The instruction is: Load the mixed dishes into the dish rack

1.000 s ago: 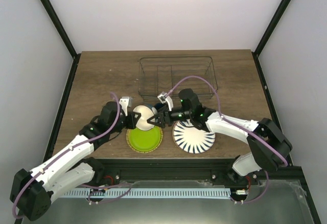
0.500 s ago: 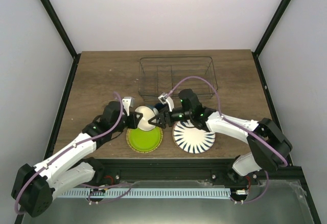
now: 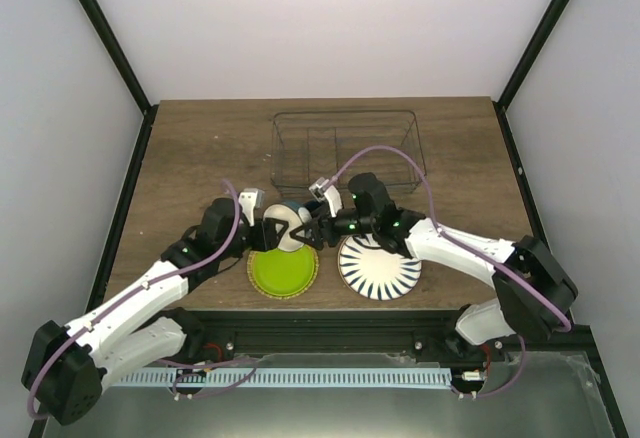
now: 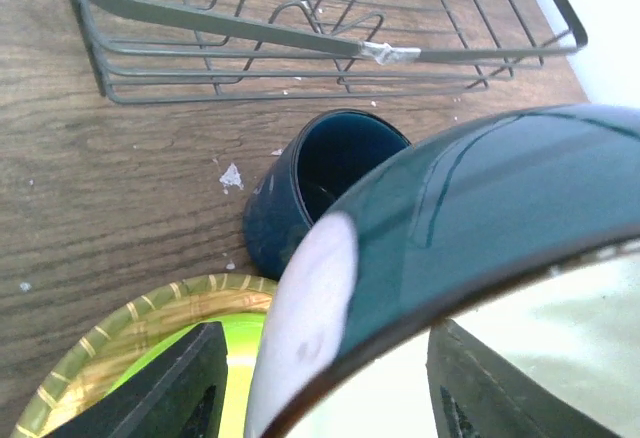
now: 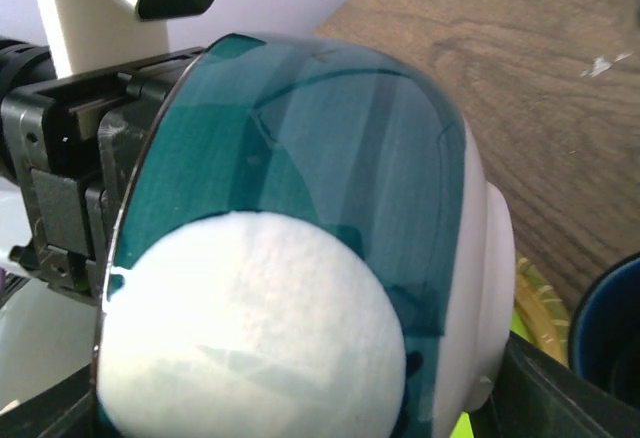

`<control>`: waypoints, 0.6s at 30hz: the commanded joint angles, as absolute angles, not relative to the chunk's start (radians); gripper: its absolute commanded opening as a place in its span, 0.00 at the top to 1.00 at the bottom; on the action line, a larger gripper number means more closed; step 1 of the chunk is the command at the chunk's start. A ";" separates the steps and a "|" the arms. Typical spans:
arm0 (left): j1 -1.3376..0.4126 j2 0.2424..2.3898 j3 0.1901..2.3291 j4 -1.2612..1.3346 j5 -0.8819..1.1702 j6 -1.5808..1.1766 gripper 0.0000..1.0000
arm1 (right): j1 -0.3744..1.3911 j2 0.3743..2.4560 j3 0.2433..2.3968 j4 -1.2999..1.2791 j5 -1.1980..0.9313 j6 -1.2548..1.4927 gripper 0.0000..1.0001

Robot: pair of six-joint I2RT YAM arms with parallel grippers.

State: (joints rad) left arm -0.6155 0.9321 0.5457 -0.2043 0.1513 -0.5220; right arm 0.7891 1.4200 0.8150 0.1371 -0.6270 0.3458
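The small bowl [image 3: 285, 230], white inside and teal outside, hangs on edge above the lime-green plate [image 3: 282, 273]. My right gripper [image 3: 306, 232] is shut on it across its body, and the bowl [image 5: 300, 238] fills the right wrist view. My left gripper [image 3: 270, 230] stands open, its fingers on either side of the bowl's rim [image 4: 480, 188] without pinching it. The dark blue mug [image 4: 310, 188] stands upright just behind. The blue-striped white plate [image 3: 380, 268] lies flat at the right. The wire dish rack [image 3: 345, 148] stands behind, holding nothing.
The rack's near wall [image 4: 250, 28] is a short way past the mug. The green plate's yellowish rim [image 4: 120, 338] lies under my left fingers. Dark frame posts run along both sides of the wooden table [image 3: 200, 148].
My left gripper's jaws have opened off the bowl's rim. The bowl stays in the right gripper and has hardly moved.
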 commanded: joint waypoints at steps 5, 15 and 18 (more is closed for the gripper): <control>-0.619 0.876 0.559 -0.272 0.073 -0.497 0.15 | 0.790 1.312 0.893 0.082 -0.453 0.301 0.79; -0.619 0.826 0.621 -0.424 -0.097 -0.481 0.00 | 0.782 1.276 1.049 -0.205 0.017 0.220 0.79; -0.618 0.838 0.635 -0.438 -0.127 -0.473 0.00 | 0.773 1.341 1.154 -0.329 0.201 0.182 0.79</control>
State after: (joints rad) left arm -0.6163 0.8375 0.5961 -0.3866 -0.0486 -0.4931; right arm 0.7860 1.3037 0.9966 -0.2073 -0.1062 0.2550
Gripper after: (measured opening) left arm 0.997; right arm 0.728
